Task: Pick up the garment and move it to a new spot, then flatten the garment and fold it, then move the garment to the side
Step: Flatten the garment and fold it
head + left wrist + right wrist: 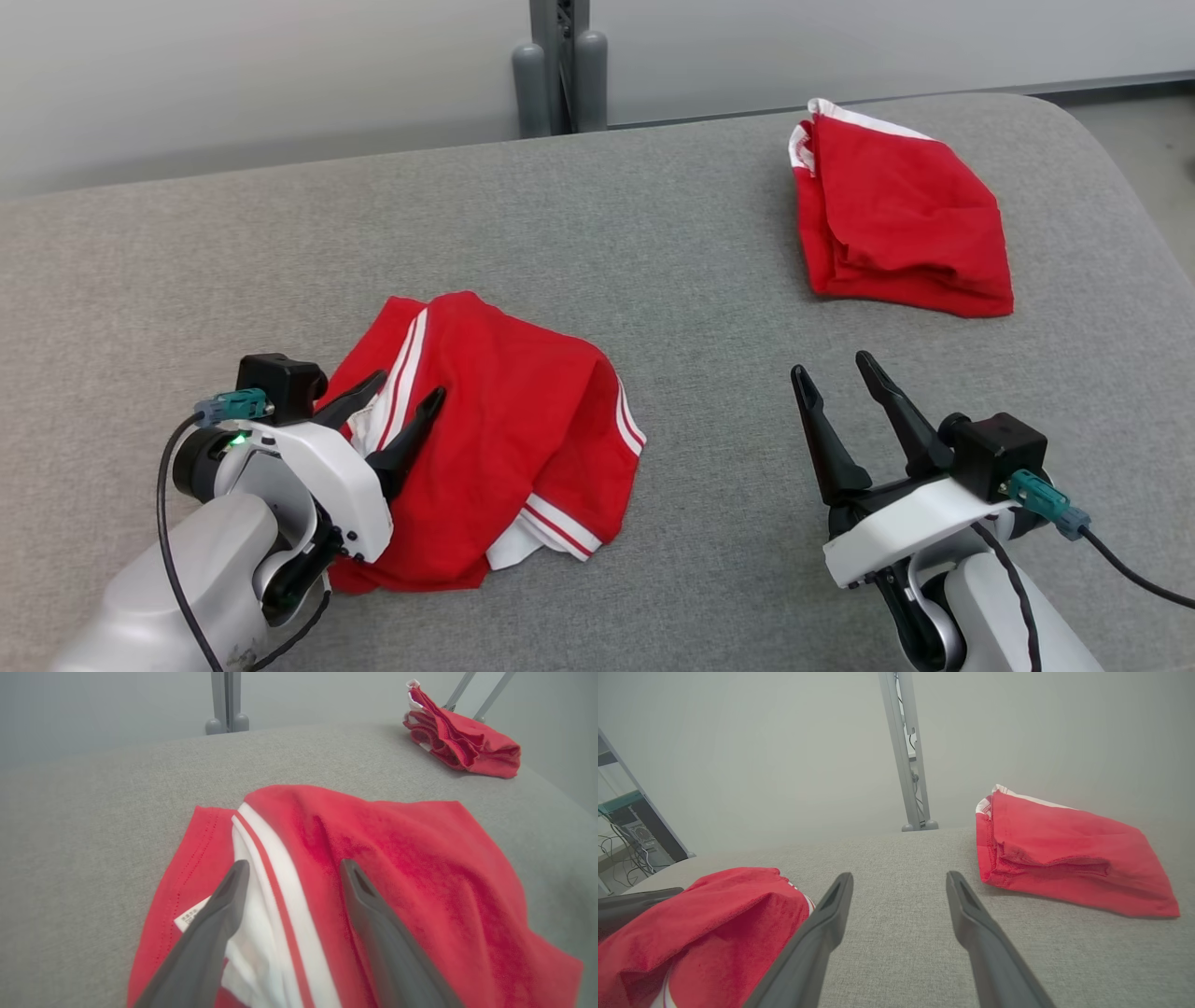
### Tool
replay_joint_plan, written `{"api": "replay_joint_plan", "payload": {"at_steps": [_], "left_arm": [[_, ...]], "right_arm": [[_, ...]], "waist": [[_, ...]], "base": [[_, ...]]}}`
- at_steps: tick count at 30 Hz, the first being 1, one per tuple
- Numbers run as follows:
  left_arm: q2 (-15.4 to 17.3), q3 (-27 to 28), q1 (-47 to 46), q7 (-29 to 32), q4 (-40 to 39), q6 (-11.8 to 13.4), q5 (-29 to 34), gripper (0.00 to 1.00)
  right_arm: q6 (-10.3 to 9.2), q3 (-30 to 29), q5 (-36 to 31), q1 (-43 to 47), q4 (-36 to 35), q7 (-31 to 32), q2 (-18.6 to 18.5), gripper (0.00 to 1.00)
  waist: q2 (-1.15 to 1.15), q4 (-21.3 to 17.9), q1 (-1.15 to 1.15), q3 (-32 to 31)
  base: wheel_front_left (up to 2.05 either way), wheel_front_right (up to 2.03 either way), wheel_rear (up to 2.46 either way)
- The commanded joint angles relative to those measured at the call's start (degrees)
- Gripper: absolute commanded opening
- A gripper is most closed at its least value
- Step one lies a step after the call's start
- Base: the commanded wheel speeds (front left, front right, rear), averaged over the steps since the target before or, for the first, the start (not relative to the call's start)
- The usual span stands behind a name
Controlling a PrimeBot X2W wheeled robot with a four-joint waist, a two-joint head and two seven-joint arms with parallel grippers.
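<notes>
The left gripper (pixel 409 385), at the lower left of the head view, has its two dark fingers spread wide with nothing clamped between them. They point over the white-striped edge of a crumpled red garment (pixel 504 420), which lies in a loose heap at the lower centre-left of the grey padded table (pixel 653 233). From the wrist view the fingers straddle the white band and a small label, though it is hard to say whether the tips touch the cloth. The right gripper (pixel 831 364), at the lower right, is also spread wide and empty, above bare table. A folded red garment (pixel 901 215) with a white edge lies at the upper right, well apart from both grippers. A grey post (pixel 560 65) stands behind the table at top centre.
</notes>
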Motion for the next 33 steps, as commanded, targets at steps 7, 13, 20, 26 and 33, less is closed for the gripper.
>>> {"api": "replay_joint_plan", "payload": {"at_steps": [7,13,20,26,33], "left_arm": [[0.58,-4.02,-2.53,1.03,1.94,-0.08,-5.76,0.89],[0.65,-6.79,-4.40,-1.63,2.82,-0.08,-7.51,0.00],[1.23,-6.42,-7.66,-5.45,5.16,-0.08,-5.41,0.00],[4.15,0.84,-10.48,-5.69,4.46,-0.08,-0.02,0.00],[9.10,6.56,-12.44,-5.71,1.80,-0.09,6.58,0.00]], "right_arm": [[0.00,-0.32,-0.45,-0.73,-0.05,-0.09,-0.29,1.00],[0.01,-0.81,-0.96,-0.37,-0.38,-0.09,-0.30,1.00],[0.00,-0.44,-1.05,0.32,-0.53,-0.09,-0.30,1.00],[0.01,-0.31,-1.41,0.67,-0.46,-0.09,-0.32,1.00],[0.01,0.11,-1.18,1.72,-0.32,-0.09,-0.31,1.00]], "waist": [[0.00,-1.56,0.00,0.95],[0.00,-1.39,0.00,0.71],[0.00,0.04,0.00,-0.30],[0.00,1.37,0.00,-1.34],[0.00,2.18,0.00,-2.85]], "base": [[0.00,0.00,0.00],[0.00,0.00,0.00],[0.00,0.00,0.00],[0.00,0.00,0.00],[0.00,0.00,0.00]]}}
